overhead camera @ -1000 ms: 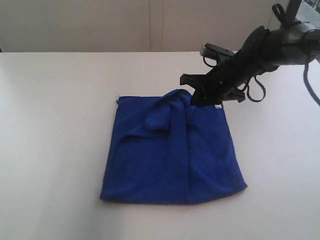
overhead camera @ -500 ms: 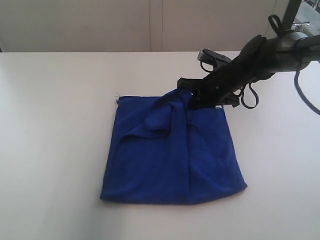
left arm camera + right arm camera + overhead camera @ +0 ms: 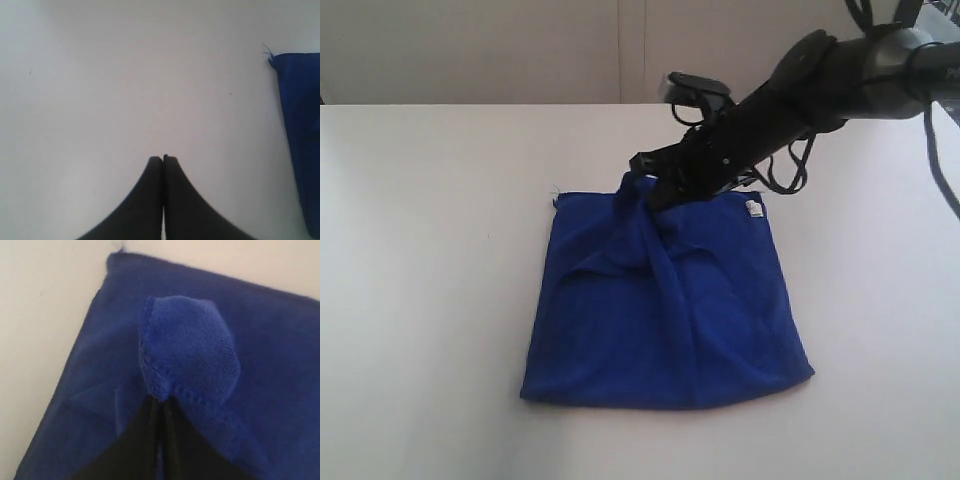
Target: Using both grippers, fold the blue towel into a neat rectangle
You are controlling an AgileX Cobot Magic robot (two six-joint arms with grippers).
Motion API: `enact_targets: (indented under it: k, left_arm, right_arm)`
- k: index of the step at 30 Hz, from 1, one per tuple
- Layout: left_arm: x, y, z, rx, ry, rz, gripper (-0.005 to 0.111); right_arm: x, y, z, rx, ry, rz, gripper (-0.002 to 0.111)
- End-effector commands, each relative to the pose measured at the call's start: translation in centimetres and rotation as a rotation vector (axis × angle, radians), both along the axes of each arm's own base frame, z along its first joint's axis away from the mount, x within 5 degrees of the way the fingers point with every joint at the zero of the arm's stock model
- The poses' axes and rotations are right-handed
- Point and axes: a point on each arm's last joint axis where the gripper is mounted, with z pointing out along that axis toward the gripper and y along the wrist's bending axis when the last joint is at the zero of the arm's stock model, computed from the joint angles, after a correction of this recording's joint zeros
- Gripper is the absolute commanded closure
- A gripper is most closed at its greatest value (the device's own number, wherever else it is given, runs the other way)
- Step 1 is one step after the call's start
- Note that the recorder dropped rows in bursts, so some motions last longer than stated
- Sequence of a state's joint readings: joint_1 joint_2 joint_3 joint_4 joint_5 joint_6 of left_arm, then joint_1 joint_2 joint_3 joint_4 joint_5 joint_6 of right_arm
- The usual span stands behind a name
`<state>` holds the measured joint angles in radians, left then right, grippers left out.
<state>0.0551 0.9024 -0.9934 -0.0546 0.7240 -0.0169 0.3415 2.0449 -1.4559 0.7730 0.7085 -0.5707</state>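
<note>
In the exterior view I count one blue towel [image 3: 660,320] lying on the white tabletop [image 3: 430,250]. It is roughly square, with one small white label [image 3: 754,208] at its far right corner. One arm [image 3: 840,85] shows here. Its right end effector [image 3: 648,188] is clamped on a raised pinch of the towel near the far edge, and a ridge of cloth runs up to it.

In the left wrist view, the left end effector [image 3: 163,159] is closed on nothing. Its two fingers [image 3: 145,200] are pressed together over bare tabletop, and the towel's edge [image 3: 300,140] lies apart from them.

In the right wrist view, the two fingers meet on a stitched hem, and one bunched fold of towel [image 3: 192,355] bulges past the tips.
</note>
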Motion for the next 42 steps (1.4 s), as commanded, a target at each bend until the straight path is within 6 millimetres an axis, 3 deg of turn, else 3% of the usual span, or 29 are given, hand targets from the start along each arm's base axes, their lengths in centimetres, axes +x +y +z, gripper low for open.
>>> enact_targets:
  k: [1, 4, 10, 15, 18, 26, 35, 42]
  left_arm:
    - [-0.1, 0.0, 0.2, -0.019, -0.009, 0.007, 0.107]
    - [-0.1, 0.0, 0.2, -0.019, -0.009, 0.007, 0.107]
    - [-0.2, 0.0, 0.2, -0.019, -0.007, 0.007, 0.107]
    - [-0.2, -0.1, 0.2, -0.022, -0.005, 0.007, 0.107]
    - [-0.2, -0.1, 0.2, -0.021, -0.007, 0.007, 0.107]
    - [-0.2, -0.1, 0.2, -0.021, -0.007, 0.007, 0.107]
    - [-0.2, -0.1, 0.2, -0.026, -0.004, 0.006, 0.107]
    - [-0.2, -0.3, 0.2, -0.048, -0.005, 0.002, 0.107]
  right_arm:
    - [-1.6, 2.5, 0.2, -0.034, -0.033, 0.135, 0.108]
    - [-2.2, 3.8, 0.1, -0.057, -0.064, 0.179, 0.108]
    - [-2.1, 4.1, -0.2, -0.066, -0.078, 0.176, 0.107]
    - [-2.1, 4.1, -0.5, -0.079, -0.075, 0.183, 0.092]
    - [-2.2, 4.0, 0.5, -0.070, -0.094, 0.176, 0.087]
    - [-2.6, 3.8, 2.9, -0.050, -0.153, 0.168, 0.086]
    - [-1.2, 0.5, 3.7, -0.017, -0.080, 0.017, 0.086]
    - [-1.0, 0.4, 1.6, 0.001, 0.032, -0.025, 0.086]
